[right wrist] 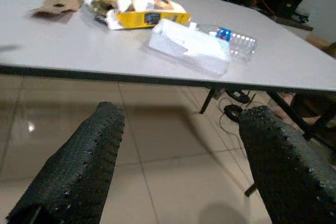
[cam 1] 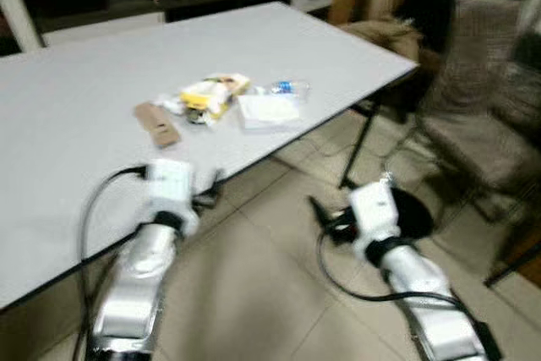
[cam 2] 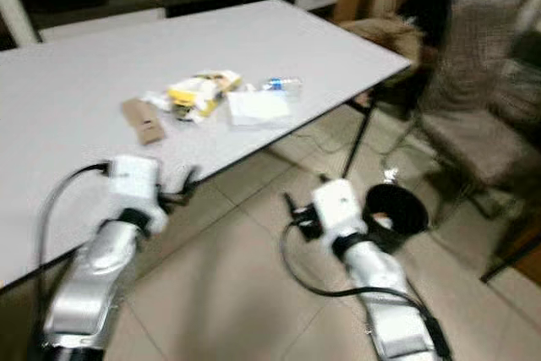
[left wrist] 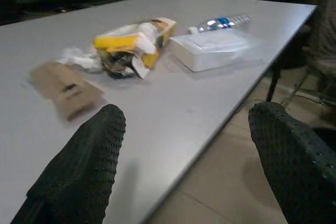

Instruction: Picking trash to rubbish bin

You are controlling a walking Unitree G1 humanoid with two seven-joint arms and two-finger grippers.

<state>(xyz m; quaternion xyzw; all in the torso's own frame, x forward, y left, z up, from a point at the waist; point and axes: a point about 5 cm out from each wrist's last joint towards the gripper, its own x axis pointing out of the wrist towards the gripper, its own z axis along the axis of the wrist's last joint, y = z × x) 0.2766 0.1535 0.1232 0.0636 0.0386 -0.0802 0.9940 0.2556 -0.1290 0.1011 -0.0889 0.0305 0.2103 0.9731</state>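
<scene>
The left gripper [left wrist: 184, 150] hung over the near edge of the white table [cam 1: 76, 107], its two black fingers [left wrist: 86, 161] spread wide and holding nothing; their pads were stippled rubber, rounded at the tips. The right gripper [right wrist: 178, 166] was out over the tiled floor [cam 1: 254, 293], off the table's near right side, its fingers [right wrist: 84, 161] likewise wide apart and empty, with the same dotted texture.

The trash lay together on the table ahead of the left gripper, well apart from both. On the left was a flat brown cardboard piece [cam 1: 157, 123]. Right of it sat a crumpled yellow and white wrapper [cam 1: 211, 95], with a wad of clear plastic film [left wrist: 79, 59] between the two. Just beside the wrapper on the right lay a flat white rectangular packet [cam 1: 269, 111], and at its far side a clear plastic bottle [cam 1: 286, 87] with a blue label rested on its side.

A round black rubbish bin [cam 2: 397, 209] stood on the floor just right of the right arm, near a table leg [cam 1: 359, 145]. A grey woven-fabric chair [cam 1: 478, 116] stood farther right.
</scene>
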